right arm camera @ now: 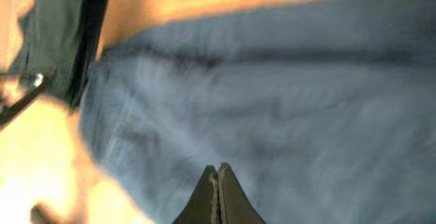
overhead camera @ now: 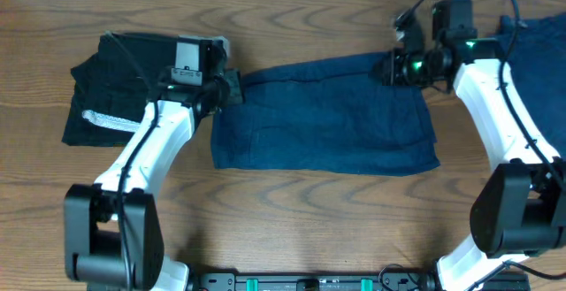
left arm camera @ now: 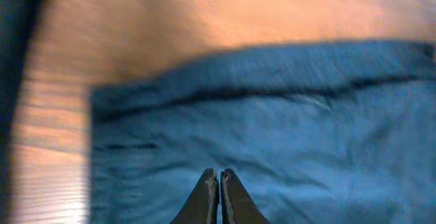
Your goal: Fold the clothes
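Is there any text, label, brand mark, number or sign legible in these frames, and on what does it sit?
None can be read.
Navy garment: no print shows, and both wrist views of it are blurred.
Black garment: its whitish band is too small to tell whether it carries lettering.
Grey plate on the left wrist housing: nothing legible on it.

Navy garment [overhead camera: 323, 118], black garment [overhead camera: 110, 79], whitish-grey band [overhead camera: 106, 120]

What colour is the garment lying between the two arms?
The garment is plain navy blue; overhead view shows it best.
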